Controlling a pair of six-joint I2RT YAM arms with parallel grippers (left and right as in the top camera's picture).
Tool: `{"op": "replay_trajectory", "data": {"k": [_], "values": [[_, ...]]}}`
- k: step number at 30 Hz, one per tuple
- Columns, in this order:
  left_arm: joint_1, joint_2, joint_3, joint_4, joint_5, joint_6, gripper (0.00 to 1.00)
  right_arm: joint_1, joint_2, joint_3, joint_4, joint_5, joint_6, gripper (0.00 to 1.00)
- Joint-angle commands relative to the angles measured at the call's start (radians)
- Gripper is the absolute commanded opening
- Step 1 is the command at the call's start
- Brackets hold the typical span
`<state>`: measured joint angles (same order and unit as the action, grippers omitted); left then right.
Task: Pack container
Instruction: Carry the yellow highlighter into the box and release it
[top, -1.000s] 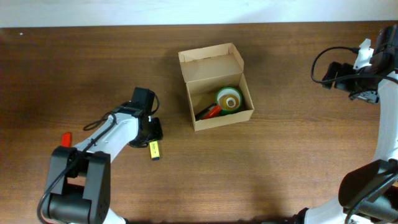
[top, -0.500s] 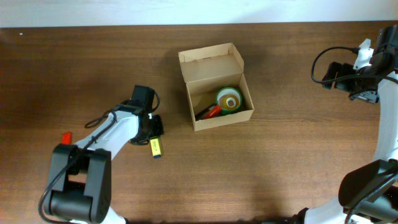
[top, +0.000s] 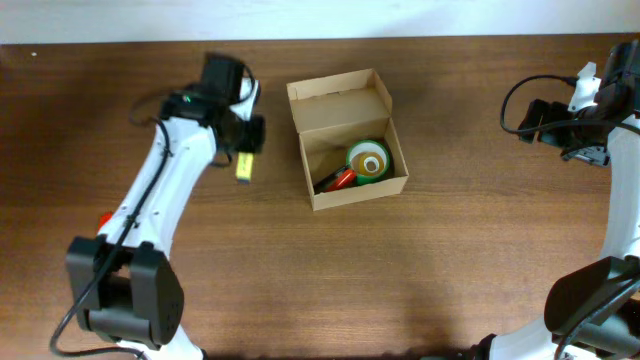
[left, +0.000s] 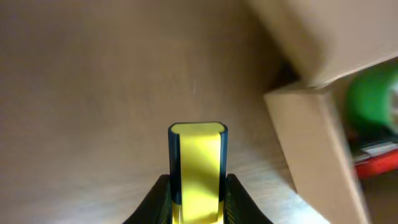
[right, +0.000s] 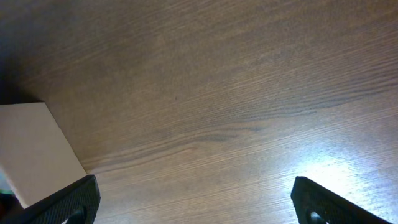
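Cardboard container (top: 340, 100), one tape roll (top: 369, 160) inside — left hand (top: 245, 142) grips one marker (left: 198, 163)

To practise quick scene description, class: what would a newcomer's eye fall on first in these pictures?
The bright yellow marker pinched in the jaws of the left arm, just left of the open cardboard container at the middle of the table. Next, the green tape roll and a red item lying inside that container. The right arm sits at the far right edge, jaws wide open over wood.
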<state>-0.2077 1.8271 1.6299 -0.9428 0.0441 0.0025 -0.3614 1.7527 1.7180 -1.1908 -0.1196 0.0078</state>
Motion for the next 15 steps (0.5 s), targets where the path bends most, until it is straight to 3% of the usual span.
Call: {"op": "replay_trajectory", "data": {"k": [1,9,15], "values": [[-0.001,-0.003,0.154,-0.055,-0.007,0.226,0.02,-0.005,0.006,-0.003,0.003,-0.008,0.008,0.99],[-0.002,0.014,0.424,-0.117,0.087,0.355,0.02,-0.005,0.006,-0.003,0.003,-0.009,0.009,0.99],[-0.03,0.134,0.61,-0.256,0.128,0.446,0.02,-0.004,0.006,-0.003,0.002,-0.031,0.009,0.99]]}}
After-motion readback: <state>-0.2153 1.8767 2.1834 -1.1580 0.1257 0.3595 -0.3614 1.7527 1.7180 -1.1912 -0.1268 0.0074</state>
